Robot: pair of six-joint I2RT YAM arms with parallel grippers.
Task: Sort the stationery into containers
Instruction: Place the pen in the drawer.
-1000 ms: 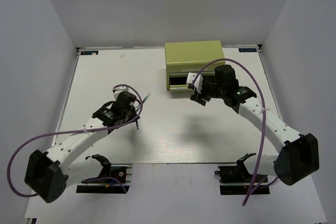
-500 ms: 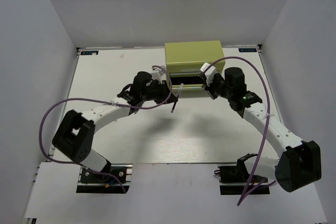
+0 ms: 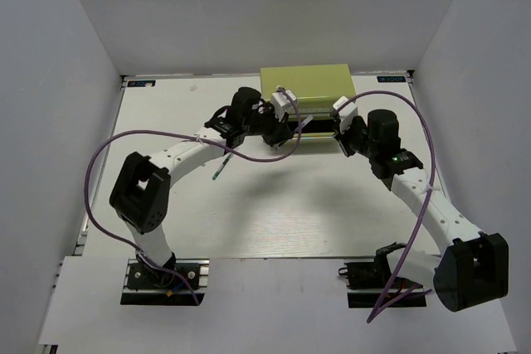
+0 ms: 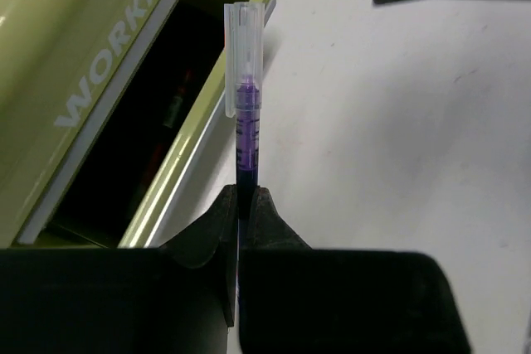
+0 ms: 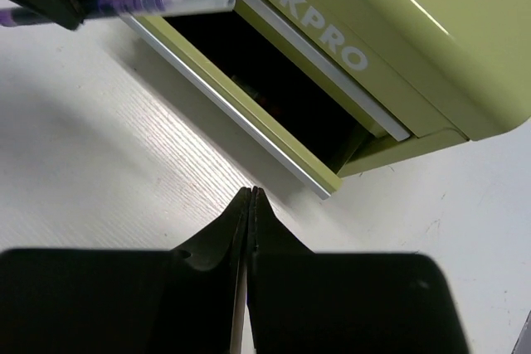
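Observation:
The olive yellow-green drawer chest (image 3: 303,87) stands at the back of the table, and its lower drawer (image 5: 226,107) is pulled out and dark inside. My left gripper (image 4: 246,196) is shut on a dark-purple pen (image 4: 246,113) with a clear cap. The cap end hangs over the drawer's middle. Something dark red (image 4: 175,109) lies in the drawer. My right gripper (image 5: 250,196) is shut with nothing in it, well above the table in front of the drawer's right end. From above, the left gripper (image 3: 290,122) and right gripper (image 3: 338,140) flank the drawer front.
White table with raised grey walls on three sides. The left arm's purple cable (image 3: 124,143) loops wide over the left half of the table. The right arm's cable (image 3: 415,118) arcs past the chest's right side. Both arm bases sit at the near edge.
The left arm has swung from mid-table up to the chest, carrying the purple pen. The right gripper has shut and shifted from the drawer's middle to its right end.

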